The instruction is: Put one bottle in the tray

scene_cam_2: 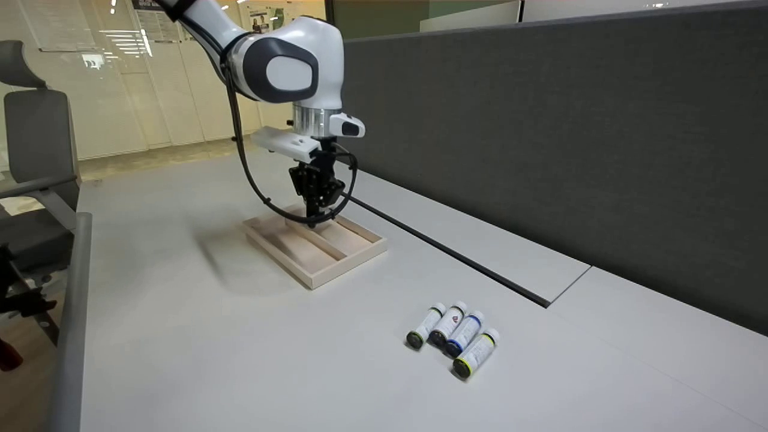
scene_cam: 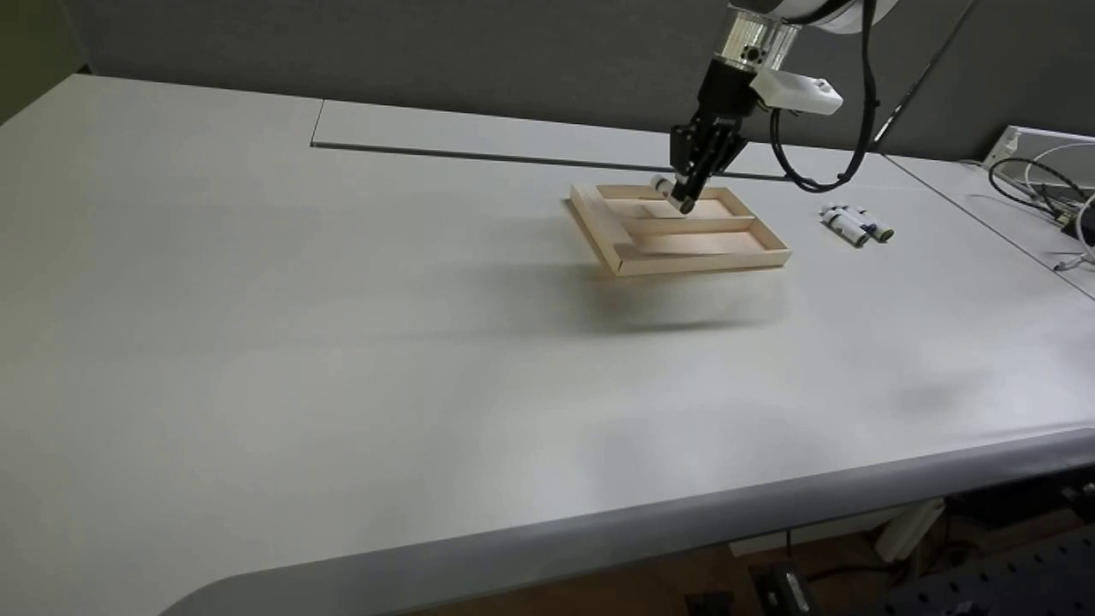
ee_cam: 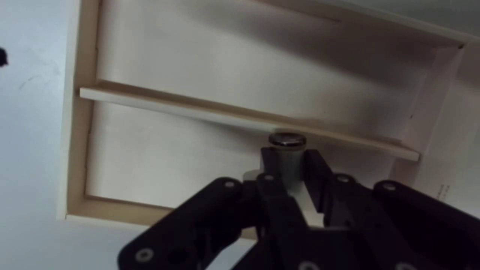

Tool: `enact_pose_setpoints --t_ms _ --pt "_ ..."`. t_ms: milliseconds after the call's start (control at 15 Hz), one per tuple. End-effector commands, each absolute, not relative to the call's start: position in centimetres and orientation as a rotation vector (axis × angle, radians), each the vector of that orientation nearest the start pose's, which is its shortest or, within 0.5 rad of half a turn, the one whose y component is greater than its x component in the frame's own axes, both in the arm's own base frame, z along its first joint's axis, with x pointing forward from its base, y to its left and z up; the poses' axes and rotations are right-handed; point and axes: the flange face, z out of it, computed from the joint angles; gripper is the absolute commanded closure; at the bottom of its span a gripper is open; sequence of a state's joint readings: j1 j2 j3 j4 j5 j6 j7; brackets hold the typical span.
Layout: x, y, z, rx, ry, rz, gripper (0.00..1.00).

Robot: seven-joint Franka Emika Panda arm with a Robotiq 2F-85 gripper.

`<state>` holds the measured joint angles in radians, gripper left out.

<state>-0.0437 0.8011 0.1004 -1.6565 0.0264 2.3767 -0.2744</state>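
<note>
Bottle (ee_cam: 291, 165) aslant between downward-pointing fingers (ee_cam: 317, 180), above the wooden tray (scene_cam_2: 348, 264).

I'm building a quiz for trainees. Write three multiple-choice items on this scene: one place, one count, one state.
1. Where is the gripper?
A) over the chair
B) over the tray
C) over the floor

2. How many bottles lie loose on the table?
A) two
B) seven
C) four

3. What is the gripper's state?
A) shut on a bottle
B) wide open
C) shut on nothing

1 B: the tray spreads beneath it in the wrist view.
2 C: four lie grouped in an exterior view.
3 A: the fingers flank the bottle, one against each side.
</note>
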Motion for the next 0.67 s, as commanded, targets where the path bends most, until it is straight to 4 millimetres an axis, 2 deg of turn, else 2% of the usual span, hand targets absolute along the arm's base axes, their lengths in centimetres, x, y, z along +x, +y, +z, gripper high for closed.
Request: enact_pose_setpoints --t_ms 0,333,600 --pt "68.4 3.9 14.3 -3.007 -0.381 0.097 0.94" --pt "68.9 5.1 12.9 -2.997 -0.375 0.114 0.94" --pt "69.1 7.0 11.6 -2.989 -0.381 0.114 0.94"
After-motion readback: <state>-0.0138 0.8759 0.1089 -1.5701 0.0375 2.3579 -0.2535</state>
